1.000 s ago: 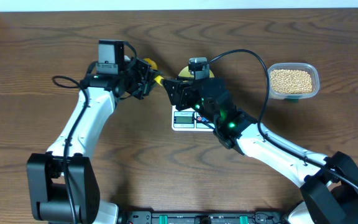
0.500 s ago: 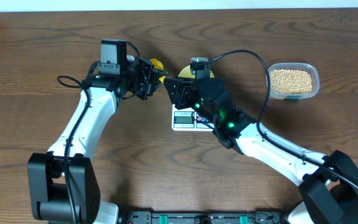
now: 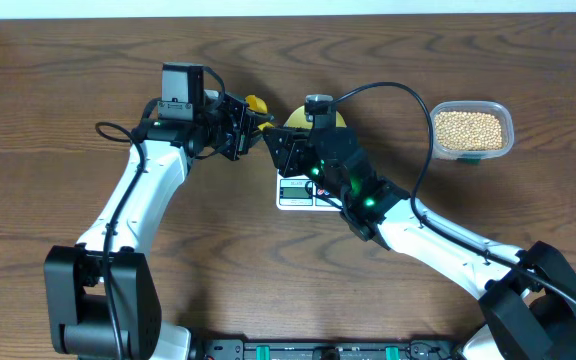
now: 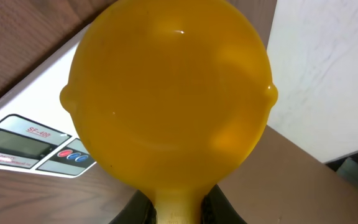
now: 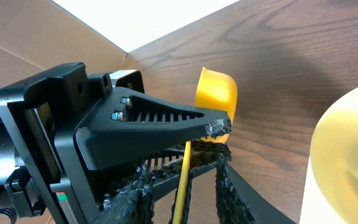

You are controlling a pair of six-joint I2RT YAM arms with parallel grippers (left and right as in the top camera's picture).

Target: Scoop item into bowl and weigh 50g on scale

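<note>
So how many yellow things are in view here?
2: a yellow scoop gripped by the left tool, and a pale yellow bowl on the scale, mostly hidden under the right arm. Others could be hidden.

desk [image 3: 58, 110]: dark wood grain, nothing fancy
middle: white scale [image 3: 295, 192] sat flat on it
right side: clear plastic tub [image 3: 472, 154], well apart from the scale
</note>
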